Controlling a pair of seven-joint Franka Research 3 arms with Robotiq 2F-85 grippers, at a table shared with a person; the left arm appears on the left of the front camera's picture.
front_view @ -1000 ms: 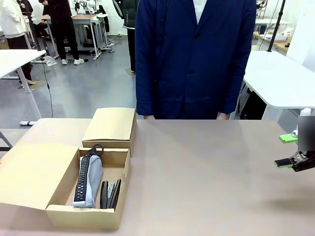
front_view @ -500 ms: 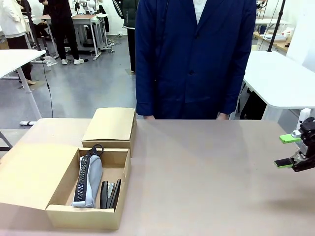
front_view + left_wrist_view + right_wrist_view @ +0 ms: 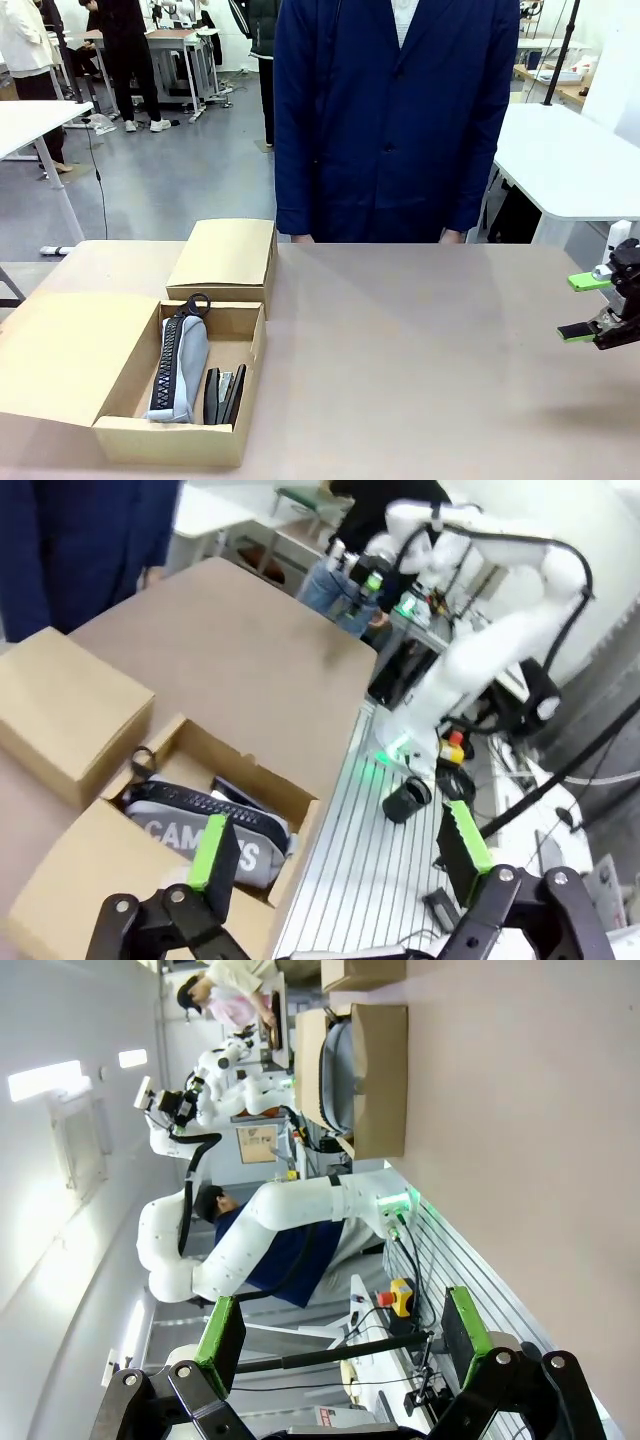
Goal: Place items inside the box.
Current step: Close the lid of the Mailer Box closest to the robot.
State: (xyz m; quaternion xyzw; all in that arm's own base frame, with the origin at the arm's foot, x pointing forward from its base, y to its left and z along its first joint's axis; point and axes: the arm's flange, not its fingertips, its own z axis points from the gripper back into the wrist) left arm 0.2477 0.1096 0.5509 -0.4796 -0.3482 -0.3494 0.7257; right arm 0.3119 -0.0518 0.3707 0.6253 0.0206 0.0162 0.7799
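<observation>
Hovering right gripper (image 3: 590, 306): jaws spread wide, nothing held, above the tabletop (image 3: 420, 350) at its right edge.
Left gripper (image 3: 335, 855): fingers parted, empty, raised off to the left of the box (image 3: 300, 805).
Box contents: grey pencil case (image 3: 180, 365) beside a black stapler (image 3: 224, 395).
Person (image 3: 395, 120): stood at the far edge.

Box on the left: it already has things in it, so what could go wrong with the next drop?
The grey pencil case and the black stapler fill much of the open box, so another item may land on top. The second box sits touching its far wall and could be nudged. Both the left gripper and right gripper are open, holding nothing.
</observation>
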